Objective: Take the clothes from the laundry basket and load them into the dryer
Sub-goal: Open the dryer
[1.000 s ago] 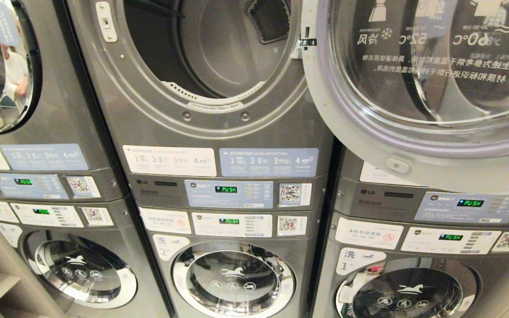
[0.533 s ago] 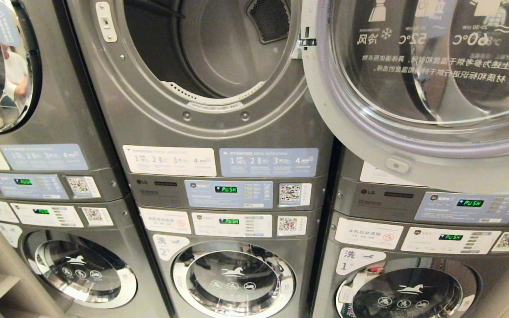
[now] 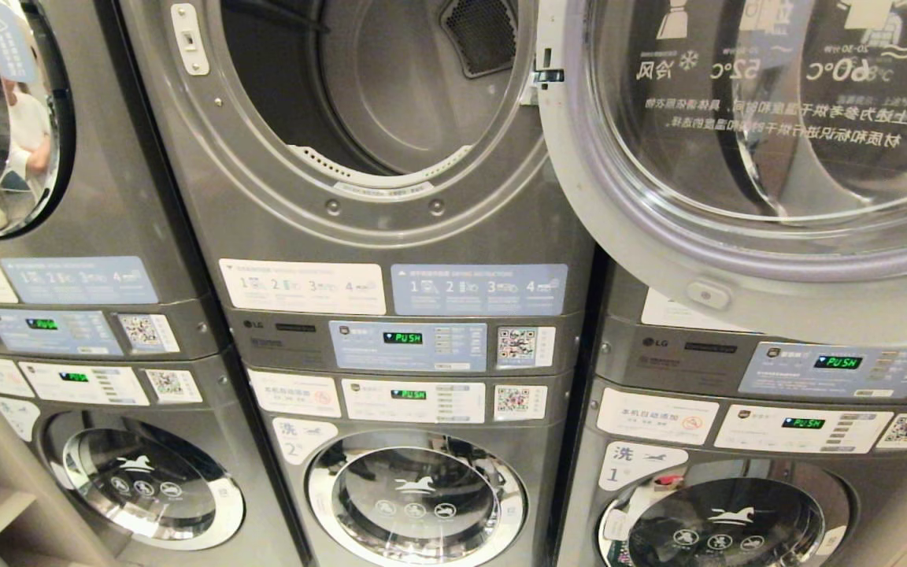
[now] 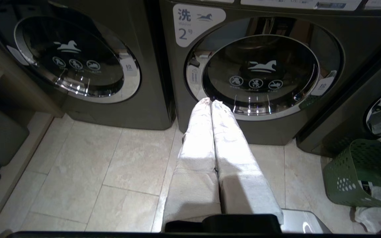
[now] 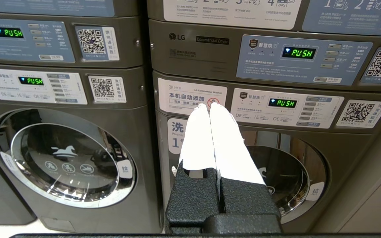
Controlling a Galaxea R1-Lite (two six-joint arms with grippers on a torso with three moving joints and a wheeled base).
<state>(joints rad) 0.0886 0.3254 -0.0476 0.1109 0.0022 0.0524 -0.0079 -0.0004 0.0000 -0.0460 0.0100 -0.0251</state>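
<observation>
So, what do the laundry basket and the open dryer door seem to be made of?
The laundry basket looks like moulded green plastic with a matte finish: its wall is full of regular round holes. The dryer door seems to have a grey metal or painted rim around a clear window, glass or plastic, which shows reflections.

Right gripper point(image 5: 209, 105), jaws together, faces washer point(image 5: 276, 172).

Three dryers point(image 3: 390, 236) stacked above three washers point(image 3: 414, 488) (one basket point(image 4: 362, 172)).
</observation>
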